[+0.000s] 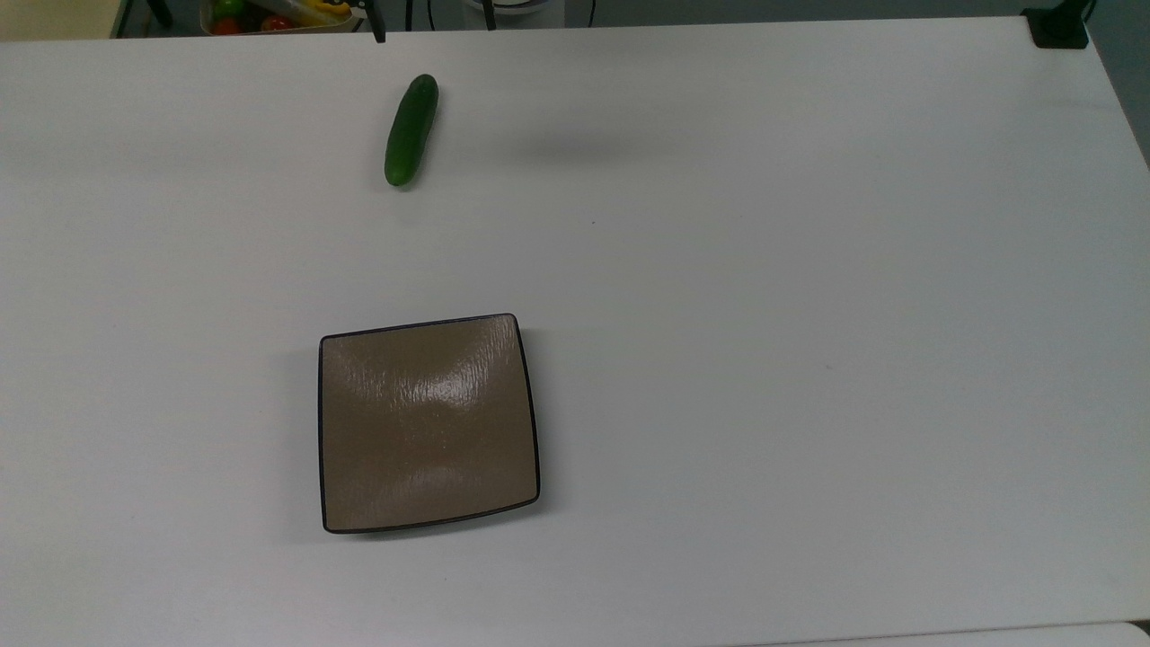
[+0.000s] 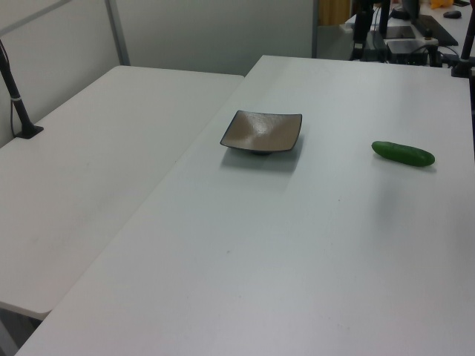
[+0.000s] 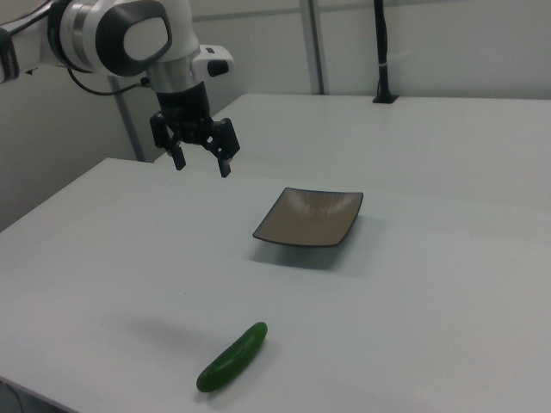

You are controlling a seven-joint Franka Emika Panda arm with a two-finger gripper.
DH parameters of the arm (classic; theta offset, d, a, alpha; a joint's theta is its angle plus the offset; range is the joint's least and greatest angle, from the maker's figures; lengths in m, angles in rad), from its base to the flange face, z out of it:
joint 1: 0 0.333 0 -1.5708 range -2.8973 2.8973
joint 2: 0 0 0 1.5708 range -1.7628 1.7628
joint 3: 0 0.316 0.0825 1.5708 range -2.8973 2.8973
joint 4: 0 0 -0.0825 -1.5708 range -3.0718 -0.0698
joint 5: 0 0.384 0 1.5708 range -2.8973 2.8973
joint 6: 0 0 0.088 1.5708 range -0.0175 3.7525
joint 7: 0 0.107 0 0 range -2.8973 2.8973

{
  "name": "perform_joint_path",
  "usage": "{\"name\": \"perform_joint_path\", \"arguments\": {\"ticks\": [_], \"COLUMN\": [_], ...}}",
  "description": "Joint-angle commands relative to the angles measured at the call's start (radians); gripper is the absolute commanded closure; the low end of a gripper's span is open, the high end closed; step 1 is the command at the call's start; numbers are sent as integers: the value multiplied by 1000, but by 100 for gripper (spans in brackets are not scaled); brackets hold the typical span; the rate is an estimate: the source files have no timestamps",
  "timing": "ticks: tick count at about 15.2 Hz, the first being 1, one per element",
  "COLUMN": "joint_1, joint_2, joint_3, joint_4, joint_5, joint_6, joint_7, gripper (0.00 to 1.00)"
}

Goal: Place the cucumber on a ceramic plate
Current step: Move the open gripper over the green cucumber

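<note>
gripper [image 3: 202, 163] hangs high w/ fingers spread wide, holding nothing. cucumber [image 1: 411, 130] lies on bare table [image 1: 809, 314], well apart from plate [image 1: 428, 422]. it's round & glossy, so if you pinch off-centre it'll prob roll or squirt out.

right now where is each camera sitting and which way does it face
Top view: overhead, looking straight down at the table, cucumber above the ceramic plate; only the gripper's fingertips appear, at the top edge.
Left view: raised at one table end, looking along it; plate left, cucumber right.
Right view: raised at the opposite end; cucumber nearest, the arm's open hand hanging empty in the air.
All three share cucumber and plate, apart.
</note>
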Motion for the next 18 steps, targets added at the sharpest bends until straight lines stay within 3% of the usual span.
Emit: {"name": "perform_joint_path", "arguments": {"ticks": [1,10,18], "joint_1": [3,-40,-52], "joint_2": [40,22,-1], "joint_3": [-20,-1,23], "joint_4": [41,42,-44], "joint_5": [-1,0,-3], "joint_6": [8,8,16], "joint_7": [23,14,5], "gripper": [0,0,0]}}
